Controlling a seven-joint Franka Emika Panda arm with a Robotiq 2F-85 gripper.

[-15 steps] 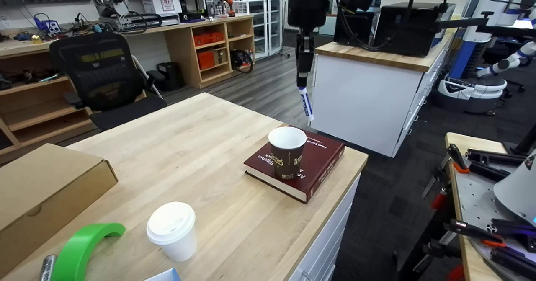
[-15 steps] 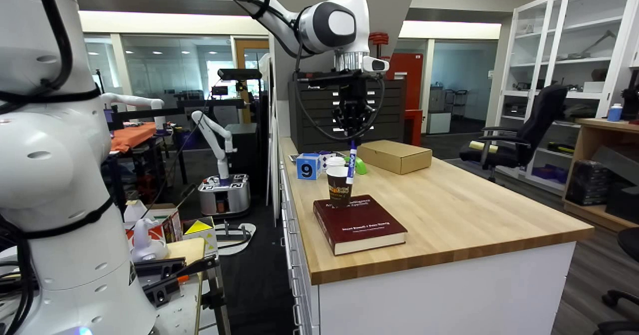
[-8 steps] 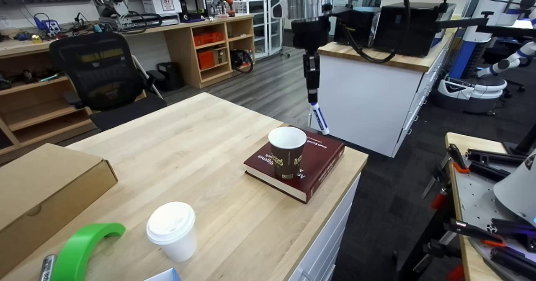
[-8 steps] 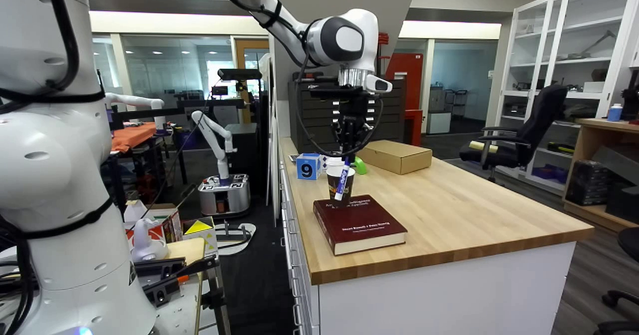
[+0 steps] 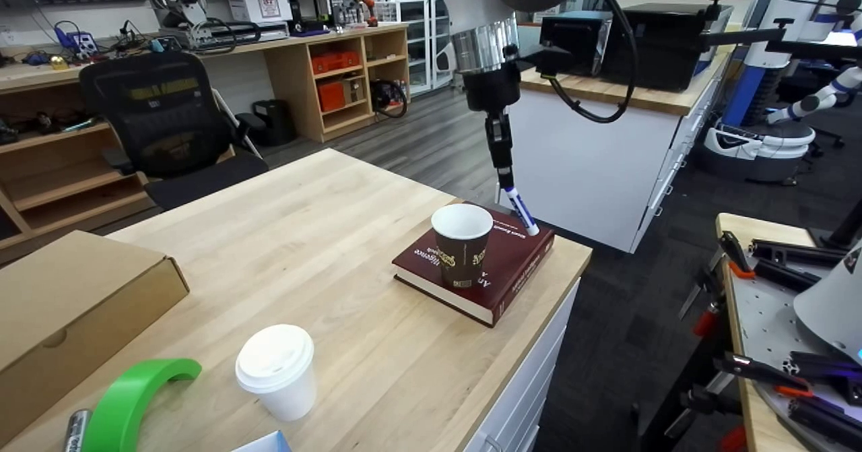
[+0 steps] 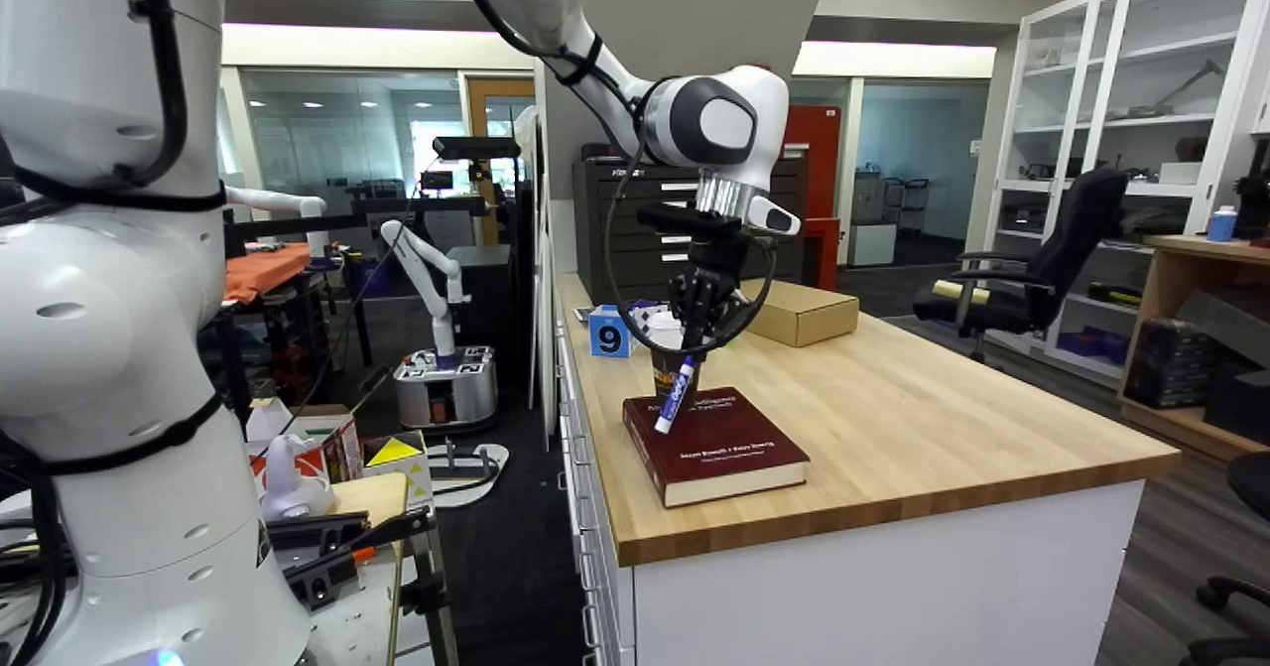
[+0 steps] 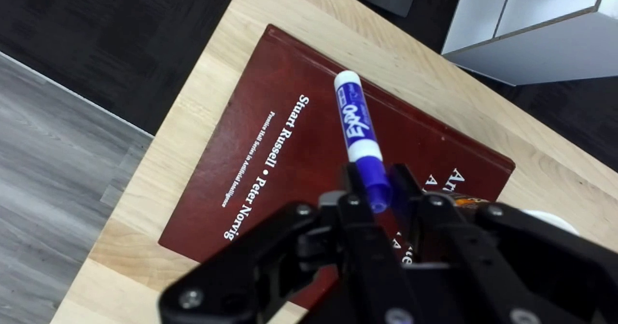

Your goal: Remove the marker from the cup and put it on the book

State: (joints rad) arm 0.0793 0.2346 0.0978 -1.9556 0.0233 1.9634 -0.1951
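Observation:
The marker (image 5: 521, 211), blue with white bands, hangs tilted from my gripper (image 5: 505, 181). In the wrist view the fingers stand either side of the marker's blue cap (image 7: 370, 172), shut on it. The marker's white lower end is over the maroon book (image 5: 512, 256), near its spine-side edge; I cannot tell whether it touches. The cup (image 5: 461, 253), dark brown outside and white inside, stands upright on the book beside the marker. In the wrist view the cup (image 7: 468, 202) is mostly hidden behind the right finger; the book (image 7: 289, 73) fills the middle.
A white lidded paper cup (image 5: 277, 371), a green arch (image 5: 131, 398), a brown cardboard box (image 5: 81, 310) and a blue number block (image 6: 611, 332) are on the table. The book lies near the table corner. A black chair (image 5: 165, 128) stands beyond the table.
My gripper has moved down with the marker, bringing its lower end over the book beside the cup. The marker has tilted more. The cup and the book have not moved.

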